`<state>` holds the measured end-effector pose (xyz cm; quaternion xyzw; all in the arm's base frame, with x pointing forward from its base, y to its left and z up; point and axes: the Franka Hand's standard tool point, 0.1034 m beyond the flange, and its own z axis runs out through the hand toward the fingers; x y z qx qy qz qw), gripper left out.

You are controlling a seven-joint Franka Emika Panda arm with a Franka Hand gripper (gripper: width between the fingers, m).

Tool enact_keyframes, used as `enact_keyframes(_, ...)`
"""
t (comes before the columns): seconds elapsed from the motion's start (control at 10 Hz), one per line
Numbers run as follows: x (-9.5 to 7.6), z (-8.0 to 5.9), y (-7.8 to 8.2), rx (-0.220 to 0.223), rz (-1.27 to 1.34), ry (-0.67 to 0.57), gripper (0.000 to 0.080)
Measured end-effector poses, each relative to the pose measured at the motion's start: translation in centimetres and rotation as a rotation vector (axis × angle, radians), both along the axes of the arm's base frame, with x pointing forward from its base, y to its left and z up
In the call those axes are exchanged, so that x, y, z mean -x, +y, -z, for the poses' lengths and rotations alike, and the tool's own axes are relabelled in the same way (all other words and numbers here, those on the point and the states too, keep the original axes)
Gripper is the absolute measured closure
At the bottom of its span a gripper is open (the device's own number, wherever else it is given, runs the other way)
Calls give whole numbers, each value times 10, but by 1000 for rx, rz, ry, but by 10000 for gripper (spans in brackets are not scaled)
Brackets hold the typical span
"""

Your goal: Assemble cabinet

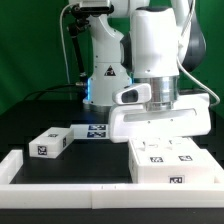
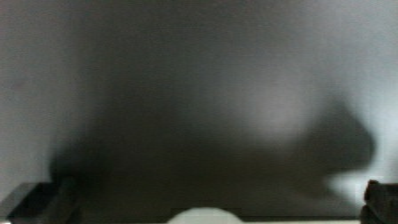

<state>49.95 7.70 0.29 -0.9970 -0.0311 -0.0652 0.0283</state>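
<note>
The cabinet's big white box (image 1: 175,162) lies at the exterior view's right, with black-and-white tags on top and on its front. A smaller white tagged block (image 1: 52,142) lies at the left. My gripper (image 1: 160,136) hangs low just behind the big box, and its fingertips are hidden by the box. In the wrist view the gripper (image 2: 206,205) is open: two dark fingertips (image 2: 36,205) stand far apart at the frame's edges, with a blurred, shadowed grey surface between them. A small white rounded shape (image 2: 210,216) shows at the frame edge; I cannot tell what it is.
The marker board (image 1: 97,130) lies flat on the black table behind the small block. A low white border rail (image 1: 60,178) runs along the front and the left. The robot's base (image 1: 105,75) stands at the back, before a green backdrop.
</note>
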Motion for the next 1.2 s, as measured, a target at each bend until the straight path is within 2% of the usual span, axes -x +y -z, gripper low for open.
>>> enact_keyframes(0.1, 0, 0, 0, 0, -1, -1, 28)
enact_keyframes(0.3, 3, 1, 0, 3, -15, -2, 385)
enact_keyframes(0.4, 4, 2, 0, 4, -24, 0, 520)
enact_keyframes(0.5, 7, 2, -1, 6, -36, 2, 520)
enact_keyframes(0.6, 11, 2, -1, 8, -42, 7, 701)
enact_keyframes(0.7, 14, 3, -1, 9, -45, 12, 768)
enact_keyframes(0.8, 17, 2, -2, 10, -53, 14, 768)
enact_keyframes(0.9, 18, -4, -2, 13, -70, 12, 792)
enact_keyframes(1.1, 17, -31, -3, 17, -101, 12, 797)
enact_keyframes(1.2, 14, -53, -3, 18, -113, 8, 798)
